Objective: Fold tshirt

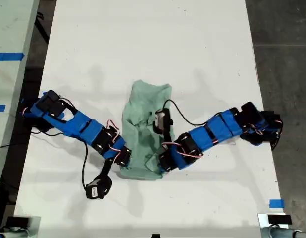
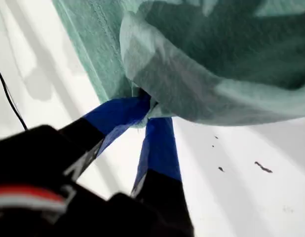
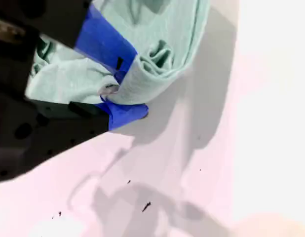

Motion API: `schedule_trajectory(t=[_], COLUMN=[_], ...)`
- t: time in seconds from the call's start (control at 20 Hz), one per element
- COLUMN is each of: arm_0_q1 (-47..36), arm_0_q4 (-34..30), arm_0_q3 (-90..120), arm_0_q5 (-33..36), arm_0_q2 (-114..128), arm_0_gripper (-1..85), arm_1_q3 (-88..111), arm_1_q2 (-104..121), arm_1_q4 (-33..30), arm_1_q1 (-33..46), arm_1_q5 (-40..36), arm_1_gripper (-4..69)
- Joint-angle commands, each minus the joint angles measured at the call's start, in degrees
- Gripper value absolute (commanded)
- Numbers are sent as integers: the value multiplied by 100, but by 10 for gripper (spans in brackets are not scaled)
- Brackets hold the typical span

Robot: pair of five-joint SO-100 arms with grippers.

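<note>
While both blue arms reach inward in the exterior view, the crumpled pale mint-green cloth tshirt [image 1: 145, 130] lies at mid-frame on the white bench [image 1: 148, 44], with one arm at each of its lower corners.

First wrist view: my first gripper [image 2: 146, 109] has its blue-taped fingers [image 2: 118, 113] pinched on a tshirt [image 2: 211, 64] edge, the cloth bulging above.

Second wrist view: my second gripper [image 3: 119, 90] clamps a bunched fold of tshirt [image 3: 152, 64] between blue-taped fingers [image 3: 105, 42], over the bench.
</note>
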Motion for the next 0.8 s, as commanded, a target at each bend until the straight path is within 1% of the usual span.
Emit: schedule_trajectory(t=[0.0, 0.05, 0.1, 0.2, 0.25, 0.3, 0.45, 0.55, 0.65, 0.75], arm_0_q1=[-343, -589, -879, -1635, -2057, -2505, -3656, -4289, -4685, -4896], arm_0_q4=[-272, -299, -158, 246, 431, 615, 791, 861, 791, 589], arm_0_q3=[-589, -650, -650, -642, -633, -624, -580, -501, -378, -255], arm_0_q5=[817, 1178, 1547, 2364, 2795, 3208, 4263, 4676, 4931, 5098], arm_0_q2=[185, 316, 536, 1037, 1248, 1397, 1811, 1872, 1811, 1591], arm_0_gripper=[1, 1, 1, 1, 1, 1, 1, 1, 1, 1], arm_1_q3=[-369, -369, -369, -229, -369, -352, 299, 624, 1002, 1600], arm_1_q2=[729, 905, 1116, 1626, 1731, 1951, 2892, 3226, 3296, 3305], arm_1_q4=[-26, 176, 387, 905, 1345, 1556, 1635, 1617, 1424, 879], arm_1_q1=[149, 334, 562, 1143, 1485, 1846, 2936, 3516, 3920, 4175], arm_1_q5=[-325, -562, -879, -1477, -1793, -2162, -3226, -3841, -4342, -4676], arm_1_gripper=[-18, -18, -18, -18, -18, -18, -18, -18, -18, -18])
